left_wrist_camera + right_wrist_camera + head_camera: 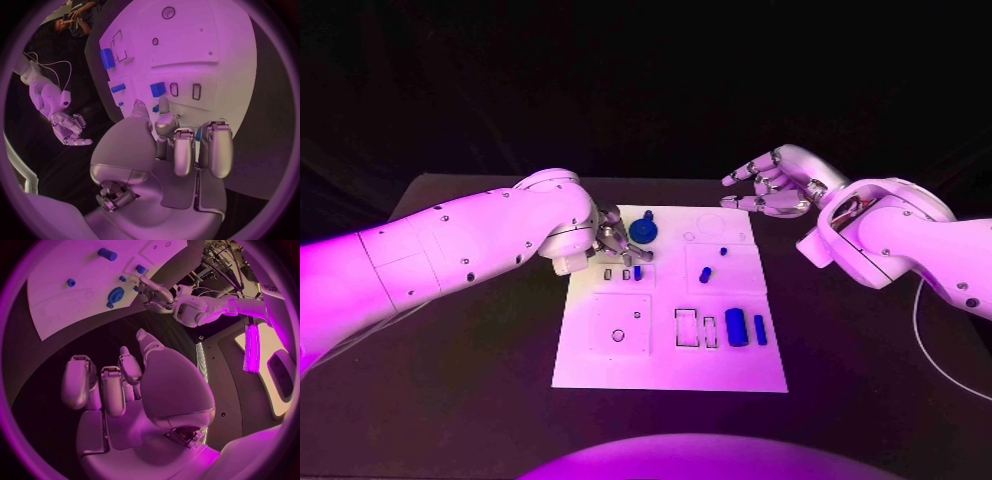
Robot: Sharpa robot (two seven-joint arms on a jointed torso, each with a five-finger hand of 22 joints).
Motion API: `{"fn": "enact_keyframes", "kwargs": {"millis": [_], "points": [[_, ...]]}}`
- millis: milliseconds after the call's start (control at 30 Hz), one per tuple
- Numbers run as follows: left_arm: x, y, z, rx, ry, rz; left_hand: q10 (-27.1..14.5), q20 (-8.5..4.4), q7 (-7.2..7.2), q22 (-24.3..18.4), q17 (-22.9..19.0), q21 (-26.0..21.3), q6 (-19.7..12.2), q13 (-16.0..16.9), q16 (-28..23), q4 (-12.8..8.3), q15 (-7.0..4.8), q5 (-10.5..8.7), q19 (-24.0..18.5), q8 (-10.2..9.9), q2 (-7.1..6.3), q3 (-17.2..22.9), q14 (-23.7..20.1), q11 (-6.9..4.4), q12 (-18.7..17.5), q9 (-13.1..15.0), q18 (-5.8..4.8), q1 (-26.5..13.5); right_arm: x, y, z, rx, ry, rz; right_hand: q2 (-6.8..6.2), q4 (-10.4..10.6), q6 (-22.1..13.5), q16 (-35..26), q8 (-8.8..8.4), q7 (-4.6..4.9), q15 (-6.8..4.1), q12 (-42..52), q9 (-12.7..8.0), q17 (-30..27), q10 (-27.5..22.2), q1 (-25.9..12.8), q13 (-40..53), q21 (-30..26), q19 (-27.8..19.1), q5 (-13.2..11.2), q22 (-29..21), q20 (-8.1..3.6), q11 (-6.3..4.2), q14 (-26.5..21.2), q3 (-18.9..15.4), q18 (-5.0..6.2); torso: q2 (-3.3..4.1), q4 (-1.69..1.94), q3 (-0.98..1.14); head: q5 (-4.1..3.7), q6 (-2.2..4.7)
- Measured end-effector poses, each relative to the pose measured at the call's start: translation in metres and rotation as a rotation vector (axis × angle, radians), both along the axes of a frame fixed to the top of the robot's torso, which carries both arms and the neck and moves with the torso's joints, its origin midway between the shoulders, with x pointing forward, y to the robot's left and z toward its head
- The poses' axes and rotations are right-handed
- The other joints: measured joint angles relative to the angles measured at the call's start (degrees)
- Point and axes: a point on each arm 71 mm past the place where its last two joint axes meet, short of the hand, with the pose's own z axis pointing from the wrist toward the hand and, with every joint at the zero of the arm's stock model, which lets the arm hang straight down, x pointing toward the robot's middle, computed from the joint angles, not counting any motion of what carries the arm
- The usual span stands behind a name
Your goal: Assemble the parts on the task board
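Black table carries the flat white task board; from the head view, the left robot hand sits at its far left edge beside a round blue knob. Left wrist view: fingers curl just short of a small blue block; whether anything is pinched, I cannot tell. Right wrist view: the right robot hand hovers off-board, fingers loosely apart, empty, farther from the parts.

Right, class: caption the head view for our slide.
Left hand works at the white task board's far-left corner beside a blue round part; right hand hovers open off-board.
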Motion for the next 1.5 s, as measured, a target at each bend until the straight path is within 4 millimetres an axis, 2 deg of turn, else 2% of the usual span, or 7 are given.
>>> {"fn": "enact_keyframes", "kwargs": {"millis": [467,867,1233,1500], "points": [[0.001,-0.008,-0.004,0.024,0.023,-0.034,0.21,0.00,-0.02,-0.01,-0.01,0.27,-0.42,0.47,0.00,0.00,-0.11,0.00,0.00,0.59,0.32,0.00,-0.11,-0.21,0.35,0.74,0.00,0.32,0.000,0.001,-0.001,-0.002,0.005,0.004,0.00,0.00,0.00,0.00,0.00,0.00,0.00,0.00,-0.01,0.04,0.00,0.00,0.00,0.00,0.00,0.00,0.00,0.00,0.00,0.00,0.00,0.00,0.01,-0.01,0.04,-0.08,-0.34],[0.001,-0.007,-0.006,0.047,0.040,-0.055,0.42,-0.21,-0.22,-0.01,-0.01,0.27,-0.62,0.86,0.00,-0.17,-0.20,0.00,-0.22,1.12,0.54,-0.16,-0.20,-0.01,0.62,1.38,0.01,0.54,0.000,0.002,-0.001,-0.003,0.009,0.006,0.00,0.00,0.00,0.00,0.00,0.00,0.00,0.00,-0.02,0.03,0.00,0.00,0.00,0.00,0.00,0.00,0.00,0.00,0.00,0.00,0.00,0.00,-0.01,0.03,0.03,-0.05,-0.52],[0.000,-0.009,-0.006,0.057,0.049,-0.071,0.42,-0.21,-0.14,-0.02,0.03,0.50,-1.17,1.07,0.00,-0.52,-0.20,0.17,-0.22,1.97,1.49,-0.12,-0.20,-0.01,0.62,2.41,0.01,1.70,0.000,0.002,-0.002,-0.004,0.011,0.009,0.00,0.16,0.00,0.00,0.00,0.00,0.00,0.00,-0.02,0.02,0.00,0.00,0.01,0.00,0.00,0.00,-0.08,0.00,0.00,0.00,-0.16,0.00,0.00,0.03,0.03,-0.09,-0.69],[0.001,-0.012,-0.007,0.063,0.054,-0.081,0.41,-0.20,-0.21,-0.02,0.03,0.50,-1.43,1.25,0.00,-0.68,-0.20,0.48,-0.22,2.25,1.51,0.04,-0.21,-0.01,0.84,2.83,0.01,2.13,0.000,0.003,-0.002,-0.005,0.013,0.011,0.00,0.16,0.00,0.00,0.00,0.00,0.00,0.00,-0.03,0.02,0.00,0.00,0.01,0.00,0.00,0.00,-0.08,0.00,0.00,0.00,-0.16,0.00,0.01,0.03,0.03,-0.09,-0.80]]}}
